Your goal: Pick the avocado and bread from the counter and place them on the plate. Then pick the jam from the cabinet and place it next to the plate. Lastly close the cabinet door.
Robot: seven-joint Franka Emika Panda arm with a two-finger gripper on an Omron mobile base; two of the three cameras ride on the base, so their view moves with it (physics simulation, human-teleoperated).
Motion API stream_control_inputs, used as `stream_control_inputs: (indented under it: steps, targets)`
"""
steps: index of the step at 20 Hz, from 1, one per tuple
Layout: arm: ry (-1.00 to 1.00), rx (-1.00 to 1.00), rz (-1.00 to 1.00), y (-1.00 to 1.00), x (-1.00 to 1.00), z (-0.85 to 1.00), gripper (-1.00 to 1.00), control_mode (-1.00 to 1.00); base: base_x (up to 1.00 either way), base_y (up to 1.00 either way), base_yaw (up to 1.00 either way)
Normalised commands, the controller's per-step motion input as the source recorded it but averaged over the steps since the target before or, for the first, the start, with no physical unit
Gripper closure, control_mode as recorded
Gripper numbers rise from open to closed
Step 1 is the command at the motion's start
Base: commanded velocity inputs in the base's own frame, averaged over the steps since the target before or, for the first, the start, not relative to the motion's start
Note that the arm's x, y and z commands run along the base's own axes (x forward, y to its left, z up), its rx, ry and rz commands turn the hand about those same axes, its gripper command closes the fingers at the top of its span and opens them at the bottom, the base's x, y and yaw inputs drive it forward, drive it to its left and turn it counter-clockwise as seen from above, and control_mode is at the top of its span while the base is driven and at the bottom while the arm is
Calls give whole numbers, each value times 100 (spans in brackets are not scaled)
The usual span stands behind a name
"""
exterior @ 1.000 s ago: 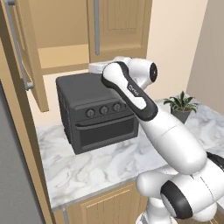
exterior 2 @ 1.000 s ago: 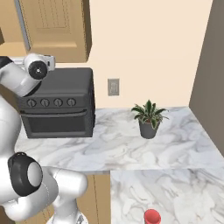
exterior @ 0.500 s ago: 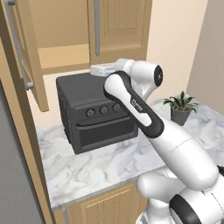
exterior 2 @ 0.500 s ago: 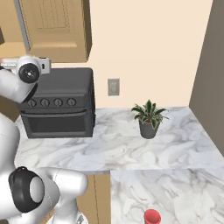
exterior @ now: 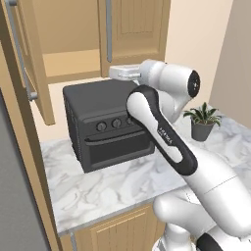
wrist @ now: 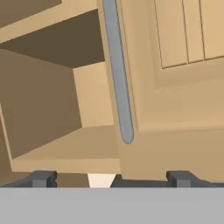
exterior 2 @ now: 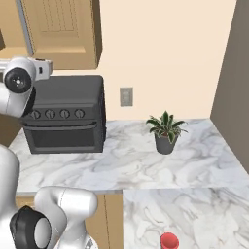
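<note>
Left to right from your left base view: the open cabinet door (exterior: pixel 22 63) swings out at the far left, a light tan wood panel with a long grey metal bar handle (exterior: pixel 19 49). Next is the cabinet (exterior: pixel 68 44), open, same matte tan wood, plain flat shelf inside; the part of the shelf you can see has nothing on it. I can't spot the jam, avocado, bread or plate from any camera.

Below it is a boxy dark grey oven (exterior: pixel 105 125), matte, with round knobs above a wide door, standing on the counter (exterior: pixel 98 188). That counter is white marble with grey veins, over light wood base cabinets.

The second cabinet door (exterior: pixel 135 29) is closed, panelled, with a vertical grey bar on its left edge. The arm's hand sits high, just above the oven top and below that door.

Further right is a small potted plant (exterior: pixel 201 122), spiky green leaves in a dark grey pot. A small red rounded object (exterior 2: pixel 168 240) sits low in the right base view.

Your hand view looks up at the grey bar (wrist: pixel 118 74) and the open cabinet box. The gripper (wrist: pixel 111 178) has its two dark fingertips (wrist: pixel 41 178) wide apart, clamping nothing.
</note>
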Motion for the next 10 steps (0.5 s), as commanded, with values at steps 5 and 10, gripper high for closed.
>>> stream_control_inputs:
  steps: [5, 10]
  targets:
    - [11, -12, -12, -36, -59, 23, -100, -100, 0, 0, 0]
    - [11, -25, -8, -42, -71, 0, -100, -100, 0, 0, 0]
